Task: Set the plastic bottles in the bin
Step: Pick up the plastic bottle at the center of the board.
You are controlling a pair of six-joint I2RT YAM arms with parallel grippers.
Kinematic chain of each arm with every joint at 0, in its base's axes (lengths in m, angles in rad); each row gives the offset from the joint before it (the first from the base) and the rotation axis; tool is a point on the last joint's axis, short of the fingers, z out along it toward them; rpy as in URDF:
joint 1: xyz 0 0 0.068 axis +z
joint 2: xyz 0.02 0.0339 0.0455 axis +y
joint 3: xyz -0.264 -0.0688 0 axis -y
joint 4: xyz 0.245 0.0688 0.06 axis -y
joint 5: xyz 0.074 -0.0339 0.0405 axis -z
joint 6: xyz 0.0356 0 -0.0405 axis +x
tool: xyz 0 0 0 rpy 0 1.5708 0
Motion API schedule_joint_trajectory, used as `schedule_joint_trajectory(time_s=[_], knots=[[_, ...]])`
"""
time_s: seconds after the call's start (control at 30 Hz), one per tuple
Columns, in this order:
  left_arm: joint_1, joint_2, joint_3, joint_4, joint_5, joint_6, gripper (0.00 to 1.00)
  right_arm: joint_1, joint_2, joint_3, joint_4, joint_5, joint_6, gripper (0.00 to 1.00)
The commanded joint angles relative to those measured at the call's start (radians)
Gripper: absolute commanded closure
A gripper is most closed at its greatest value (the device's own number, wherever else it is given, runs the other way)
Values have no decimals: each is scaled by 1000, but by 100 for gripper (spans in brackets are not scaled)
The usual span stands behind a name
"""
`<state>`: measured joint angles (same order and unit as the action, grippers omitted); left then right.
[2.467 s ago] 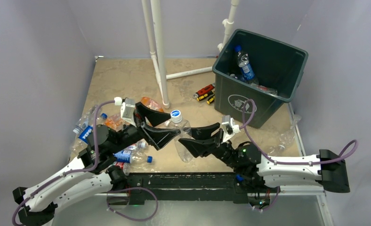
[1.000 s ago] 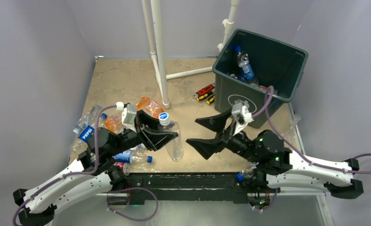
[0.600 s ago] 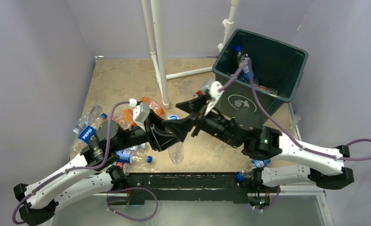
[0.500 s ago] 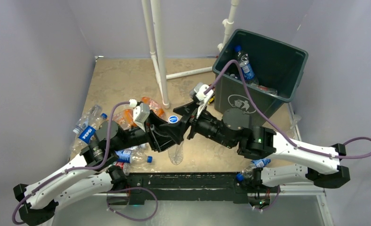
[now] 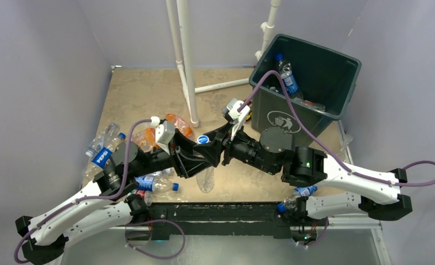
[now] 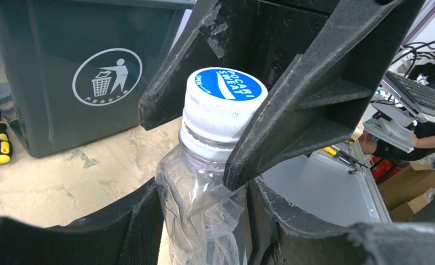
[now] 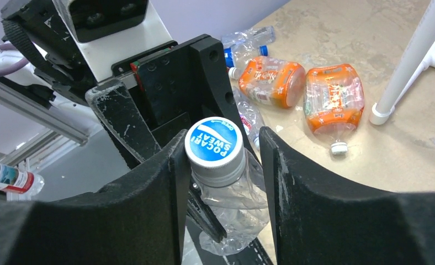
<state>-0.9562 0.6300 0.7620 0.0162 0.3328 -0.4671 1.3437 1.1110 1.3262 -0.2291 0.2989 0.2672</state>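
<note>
The overhead view shows both arms meeting over the near middle of the counter (image 5: 149,88), with a clear bottle (image 5: 206,178) neck-up between them; its base is clear of the surface. The left jaws are clenched on this bottle. The left wrist view confirms it, with the crumpled body pressed between that arm's own fingers (image 6: 135,232) at the bottom of the frame. The right jaws stand to either side of the blue-and-white cap (image 7: 214,142). In the right wrist view one finger (image 7: 143,204) touches the cap while the other shows a gap beside it. In the left wrist view the far finger appears to rest against the neck below the cap. The right jaws do not yet grasp the bottle. The overhead view shows the bin (image 5: 301,130) at the far right corner of the counter, well apart from the held bottle, with a blue-labelled bottle (image 5: 286,77) lying inside. The left wrist view adds the white trash symbol (image 6: 107,77) on the bin wall and a yellow-and-black screwdriver (image 6: 0,146) on the counter beside it. The right wrist view shows two orange bottles (image 7: 271,81) lying side by side on the counter near the foot of a white pipe (image 7: 406,77). The overhead view shows a Pepsi bottle (image 5: 100,156) among others heaped at the near left.
</note>
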Motion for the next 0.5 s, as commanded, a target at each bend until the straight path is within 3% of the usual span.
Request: schedule_joint_trajectory(time_s=[0.0, 0.1, 0.17, 0.2, 0.23, 0.3, 0.43, 0.47], knots=[[-3, -11, 38, 28, 10, 17, 100, 3, -11, 38, 20, 48, -2, 51], [-3, -17, 39, 26, 9, 15, 100, 3, 8, 50, 17, 38, -2, 56], [-3, -19, 39, 23, 6, 13, 100, 2, 17, 51, 15, 38, -4, 64], [-3, -19, 40, 20, 5, 12, 95, 3, 19, 51, 14, 38, -7, 71], [-3, -20, 41, 14, 2, 10, 85, 2, 19, 51, 13, 40, -11, 78], [-3, -22, 45, -8, -37, -3, 51, 3, 11, 52, 9, 56, -16, 99], [-3, -55, 38, -50, -164, -61, 12, 2, -32, 55, -14, 118, -31, 100], [-3, -73, 32, -53, -198, -72, 11, 3, -44, 62, -26, 136, -44, 100]])
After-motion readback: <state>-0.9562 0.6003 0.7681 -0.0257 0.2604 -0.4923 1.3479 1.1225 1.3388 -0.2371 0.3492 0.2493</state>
